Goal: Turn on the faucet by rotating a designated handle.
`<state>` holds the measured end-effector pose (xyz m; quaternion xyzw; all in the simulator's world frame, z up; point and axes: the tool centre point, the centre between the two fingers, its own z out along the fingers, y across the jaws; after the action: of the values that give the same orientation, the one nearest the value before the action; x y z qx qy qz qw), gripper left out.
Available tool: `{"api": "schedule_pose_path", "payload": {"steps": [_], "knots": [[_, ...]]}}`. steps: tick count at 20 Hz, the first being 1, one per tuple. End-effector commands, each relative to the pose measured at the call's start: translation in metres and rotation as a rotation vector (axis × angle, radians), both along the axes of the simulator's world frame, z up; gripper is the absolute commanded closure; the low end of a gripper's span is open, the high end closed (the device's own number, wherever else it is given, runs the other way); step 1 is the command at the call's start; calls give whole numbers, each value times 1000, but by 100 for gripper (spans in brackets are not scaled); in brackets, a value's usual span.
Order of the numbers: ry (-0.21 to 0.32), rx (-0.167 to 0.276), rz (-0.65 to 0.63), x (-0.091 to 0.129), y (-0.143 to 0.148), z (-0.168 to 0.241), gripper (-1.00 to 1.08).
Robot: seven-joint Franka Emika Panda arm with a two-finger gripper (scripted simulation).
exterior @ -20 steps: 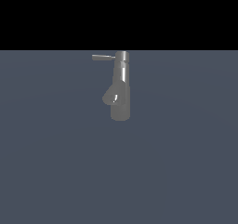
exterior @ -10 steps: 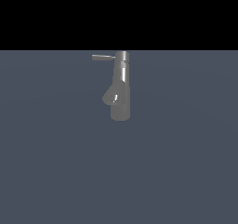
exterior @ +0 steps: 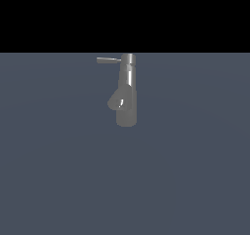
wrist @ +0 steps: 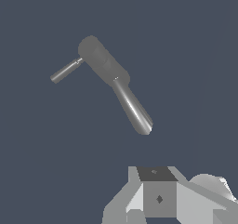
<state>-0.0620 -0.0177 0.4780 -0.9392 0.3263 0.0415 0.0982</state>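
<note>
The faucet (exterior: 127,95) is a glossy grey upright column standing on the dark floor in the exterior view, with a stubby angled spout (exterior: 117,101) low on its side. The handle (exterior: 108,60), a thin grey rod, sticks out level from the top cap toward the exterior view's left. The wrist view looks down on the faucet (wrist: 102,62) and its handle (wrist: 65,71). Only grey blocky parts of my gripper (wrist: 158,193) show at that picture's edge, well apart from the faucet. Its fingertips are not clear. No arm appears in the exterior view.
A flat dark blue-grey floor (exterior: 195,170) spreads around the faucet, under a black background. Nothing else stands on it.
</note>
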Motion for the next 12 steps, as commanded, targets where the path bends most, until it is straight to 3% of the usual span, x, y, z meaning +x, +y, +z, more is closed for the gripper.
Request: {"api": "schedule_pose_path", "payload": {"steps": [1,12], "knots": [[20,11,-70,20,2,-8,108],[106,17,-366,103,18,-57,108]]}}
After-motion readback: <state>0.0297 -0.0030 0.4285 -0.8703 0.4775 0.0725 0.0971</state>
